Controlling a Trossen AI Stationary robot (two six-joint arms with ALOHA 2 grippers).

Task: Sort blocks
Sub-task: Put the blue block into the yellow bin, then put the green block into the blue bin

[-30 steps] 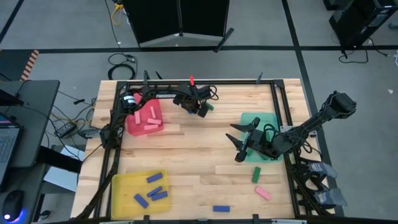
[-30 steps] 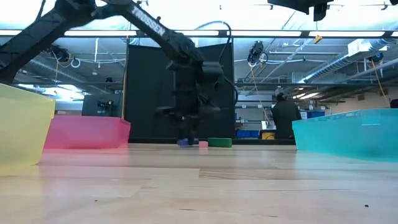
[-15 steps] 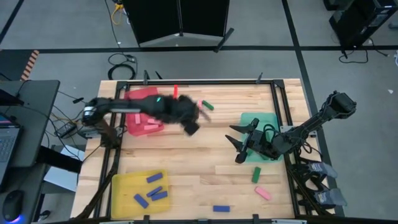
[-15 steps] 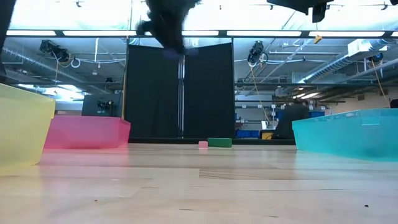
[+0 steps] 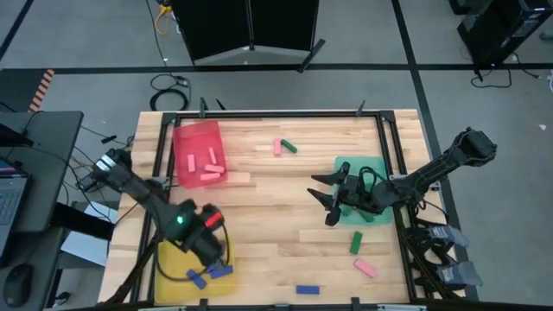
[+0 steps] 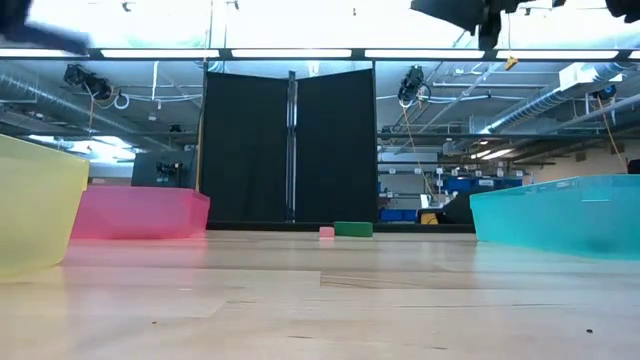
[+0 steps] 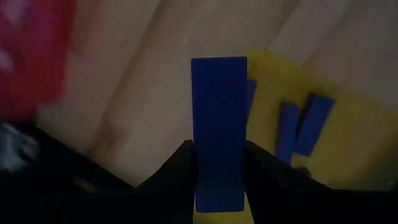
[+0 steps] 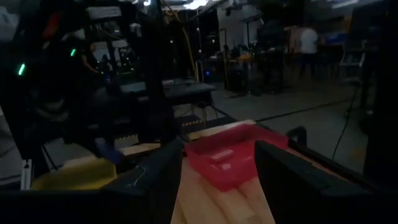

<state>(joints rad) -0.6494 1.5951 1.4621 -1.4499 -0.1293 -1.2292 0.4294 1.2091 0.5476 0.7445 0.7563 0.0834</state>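
My left gripper (image 5: 209,249) hangs over the yellow tray (image 5: 173,259) at the table's near left, shut on a blue block (image 7: 218,118). More blue blocks (image 7: 311,124) lie in that tray. My right gripper (image 5: 324,199) stands open above the table, beside the green tray (image 5: 367,168), with nothing between its fingers. A pink block (image 5: 277,147) and a green block (image 5: 290,147) lie flat near the far edge. A green block (image 5: 356,242), a pink block (image 5: 365,269) and a blue block (image 5: 308,289) lie at the near right. My left gripper pinches the blue block's two long sides (image 7: 199,168) between its two fingers (image 7: 177,171), at one end of the block. The fingers point down from above. The block sticks out past the fingertips, lifted clear above the yellow tray (image 7: 348,155).
A red tray (image 5: 199,154) with pink blocks stands at the far left. Black frame rails run along the table's edges. Bare wood lies open across the middle of the table (image 5: 268,207).
My left gripper has picked the blue block up from beside the pink and green blocks at the far edge. It has risen and swung fast toward the near left, over the yellow tray, rolling as it went. The block is lifted clear.
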